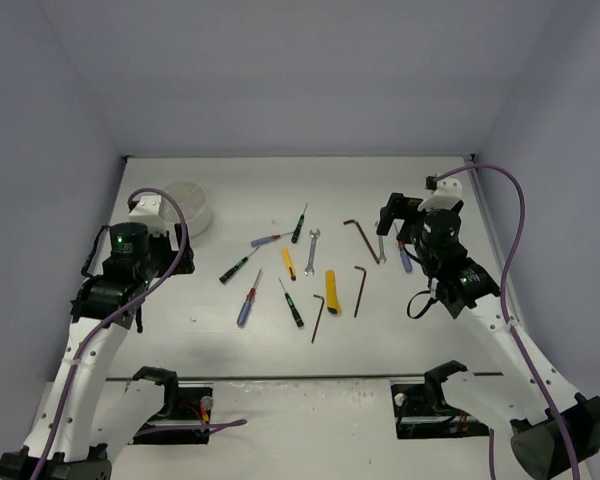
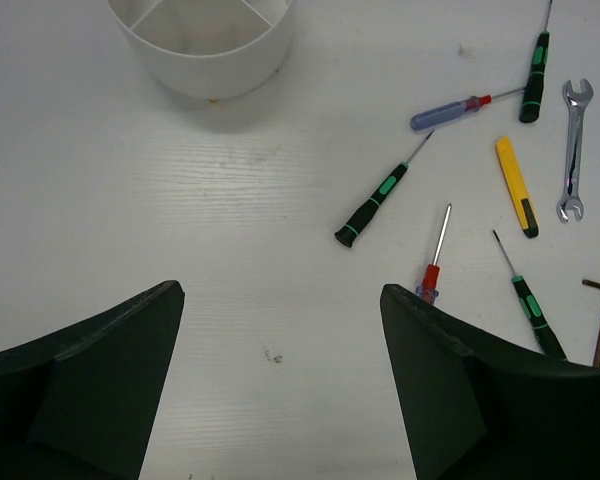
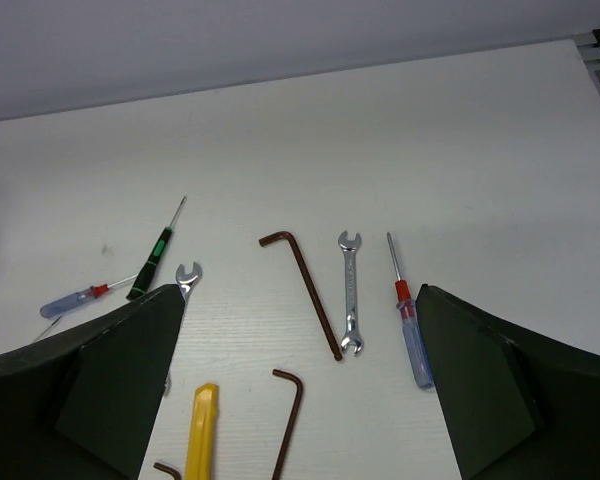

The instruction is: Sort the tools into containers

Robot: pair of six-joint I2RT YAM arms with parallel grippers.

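Observation:
The white ribbed cup [image 1: 187, 207] stands at the back left and also shows in the left wrist view [image 2: 205, 55]. The tools lie spread over the middle of the table: blue screwdrivers [image 1: 265, 240] [image 1: 248, 300], green-black screwdrivers [image 1: 237, 267] [image 1: 292, 303], two yellow knives, silver wrenches [image 1: 312, 250] [image 3: 351, 293] and dark hex keys [image 1: 361, 236] [image 1: 360, 288]. My left gripper [image 2: 280, 290] is open and empty, above bare table in front of the cup. My right gripper [image 3: 300, 290] is open and empty, held above the hex keys and a wrench.
Grey walls close the table at the back and both sides. A blue screwdriver [image 3: 412, 340] lies next to my right finger [image 3: 480, 380]. Another, red-collared, [image 2: 432, 265] lies by my left gripper's right finger [image 2: 460, 380]. Purple cables run along both arms.

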